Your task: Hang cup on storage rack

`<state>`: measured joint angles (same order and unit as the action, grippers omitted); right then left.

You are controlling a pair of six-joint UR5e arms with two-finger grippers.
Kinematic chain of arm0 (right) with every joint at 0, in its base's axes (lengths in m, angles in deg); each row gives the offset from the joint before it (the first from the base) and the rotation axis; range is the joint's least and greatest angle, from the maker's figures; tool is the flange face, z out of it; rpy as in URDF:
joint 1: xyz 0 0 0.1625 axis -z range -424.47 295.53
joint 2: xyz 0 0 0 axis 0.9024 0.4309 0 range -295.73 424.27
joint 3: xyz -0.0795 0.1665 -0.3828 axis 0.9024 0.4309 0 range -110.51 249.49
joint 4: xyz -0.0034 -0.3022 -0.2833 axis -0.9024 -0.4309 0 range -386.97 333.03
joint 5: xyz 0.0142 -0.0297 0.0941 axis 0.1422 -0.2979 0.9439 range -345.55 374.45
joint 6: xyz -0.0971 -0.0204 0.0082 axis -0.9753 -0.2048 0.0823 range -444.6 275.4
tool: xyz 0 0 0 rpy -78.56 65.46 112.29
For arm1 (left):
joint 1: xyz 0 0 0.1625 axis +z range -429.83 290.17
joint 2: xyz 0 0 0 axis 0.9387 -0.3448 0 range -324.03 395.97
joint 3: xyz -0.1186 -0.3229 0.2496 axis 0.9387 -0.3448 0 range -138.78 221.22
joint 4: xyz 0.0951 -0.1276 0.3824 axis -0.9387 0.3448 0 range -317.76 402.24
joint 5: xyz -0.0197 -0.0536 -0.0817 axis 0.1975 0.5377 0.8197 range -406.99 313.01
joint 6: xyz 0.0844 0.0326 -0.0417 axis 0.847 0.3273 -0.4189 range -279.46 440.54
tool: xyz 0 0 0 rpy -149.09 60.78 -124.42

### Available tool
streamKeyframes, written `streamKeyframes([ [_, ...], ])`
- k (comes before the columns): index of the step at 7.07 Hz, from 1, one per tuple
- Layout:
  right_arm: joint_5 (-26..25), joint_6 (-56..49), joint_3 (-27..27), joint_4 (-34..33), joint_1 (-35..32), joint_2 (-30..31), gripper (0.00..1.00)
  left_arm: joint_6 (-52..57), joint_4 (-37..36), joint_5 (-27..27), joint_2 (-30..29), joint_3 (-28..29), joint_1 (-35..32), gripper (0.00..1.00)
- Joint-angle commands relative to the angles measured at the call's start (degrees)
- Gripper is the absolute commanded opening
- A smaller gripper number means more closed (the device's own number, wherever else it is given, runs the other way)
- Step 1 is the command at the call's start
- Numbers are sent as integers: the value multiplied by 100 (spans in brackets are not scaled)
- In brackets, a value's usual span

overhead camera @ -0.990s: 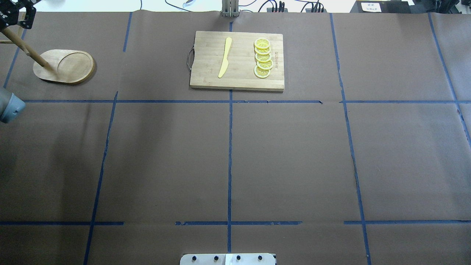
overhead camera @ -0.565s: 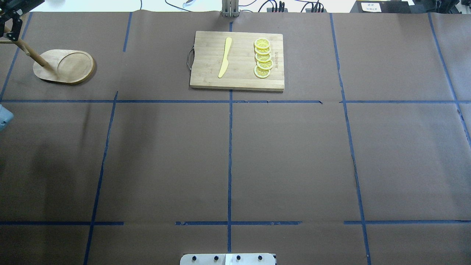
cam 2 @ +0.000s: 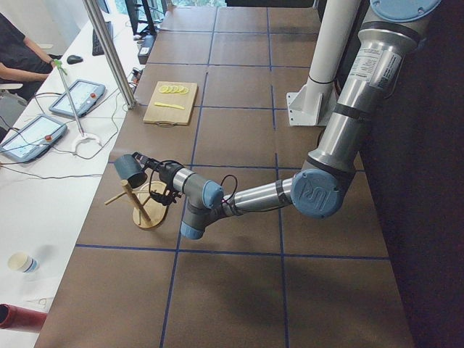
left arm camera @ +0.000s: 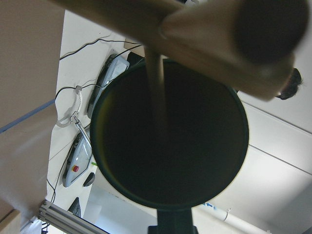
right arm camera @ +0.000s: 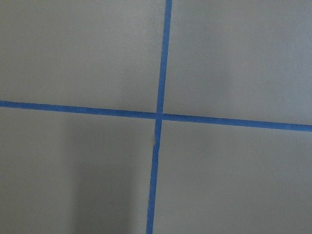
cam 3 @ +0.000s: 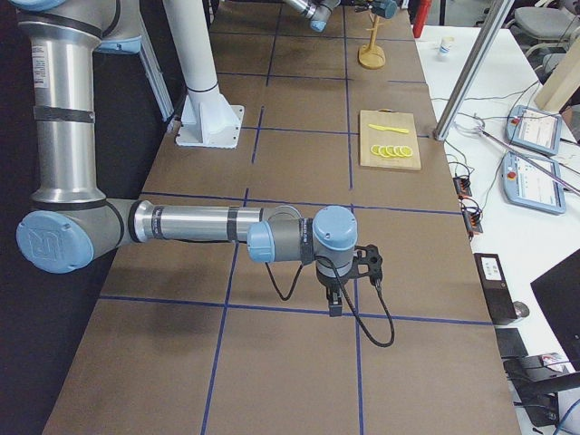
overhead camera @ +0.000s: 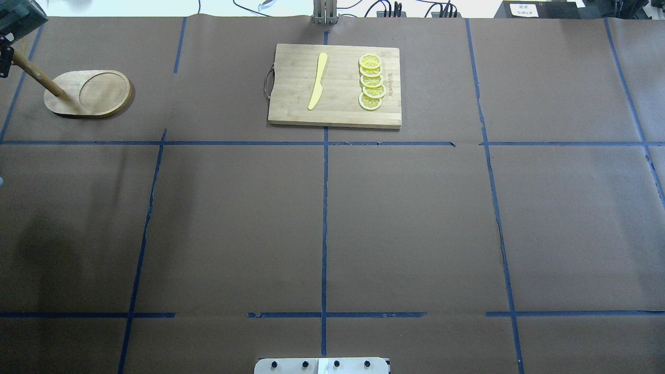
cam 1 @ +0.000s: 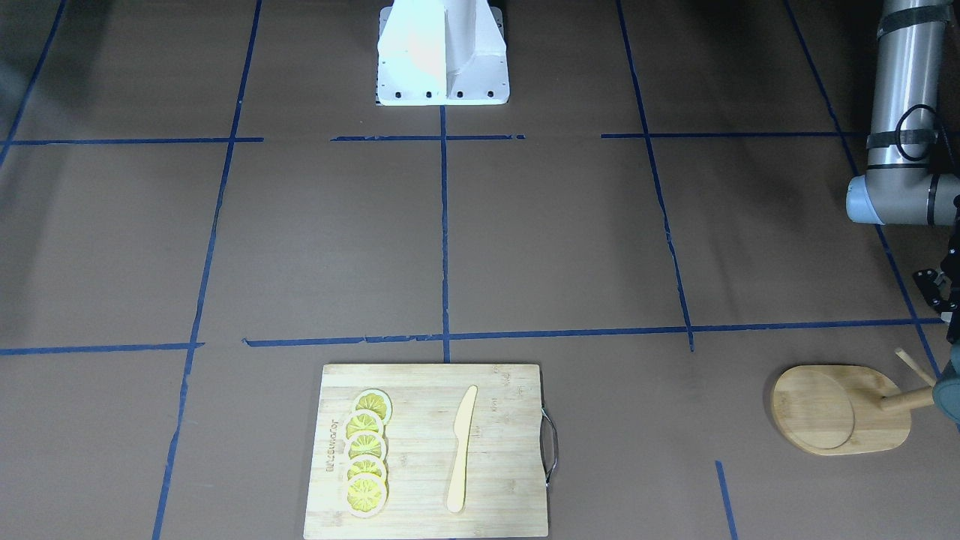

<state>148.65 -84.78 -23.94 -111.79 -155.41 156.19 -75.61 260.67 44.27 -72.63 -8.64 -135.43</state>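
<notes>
The dark teal cup (cam 2: 130,170) is held in the air at the top of the bamboo storage rack (cam 2: 148,210). My left gripper (cam 2: 143,165) is shut on the cup from the robot's side. In the left wrist view the cup's dark mouth (left arm camera: 195,146) fills the frame, with the rack's post (left arm camera: 229,44) and a thin peg (left arm camera: 157,97) crossing in front of it. In the overhead view the rack's oval base (overhead camera: 88,93) lies at the far left and the cup (overhead camera: 21,18) shows in the corner. My right gripper (cam 3: 337,304) hangs over bare table; I cannot tell whether it is open or shut.
A rectangular cutting board (overhead camera: 291,88) with a yellow knife (overhead camera: 317,80) and several lemon slices (overhead camera: 371,83) lies at the table's far middle. Blue tape lines (overhead camera: 324,218) cross the brown table. Tablets and cables lie beyond the far edge.
My left gripper has moved left and almost out of the overhead view. The cup now shows in the top-left corner. The rack's base has shifted slightly left.
</notes>
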Motion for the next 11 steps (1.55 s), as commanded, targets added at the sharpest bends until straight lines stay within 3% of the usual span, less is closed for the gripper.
streamKeyframes([
  [1,18,0,-9,0,-29,-8,100,-3,-2,-12,-47,282,21,6],
  [2,18,0,0,0,-38,-17,100,-3,-2,-12,-47,301,30,9],
  [3,18,0,0,-9,-47,-26,100,-3,-20,-3,-56,310,39,28],
  [4,18,0,0,-9,-56,-26,100,6,-20,6,-56,345,39,54],
  [5,18,0,0,-18,-73,-34,100,6,-29,6,-56,345,39,100],
  [9,18,0,0,-44,-74,-35,100,-20,-29,14,-65,240,22,100],
  [11,26,0,0,-44,-82,-35,100,-179,-64,320,232,-311,-101,100],
])
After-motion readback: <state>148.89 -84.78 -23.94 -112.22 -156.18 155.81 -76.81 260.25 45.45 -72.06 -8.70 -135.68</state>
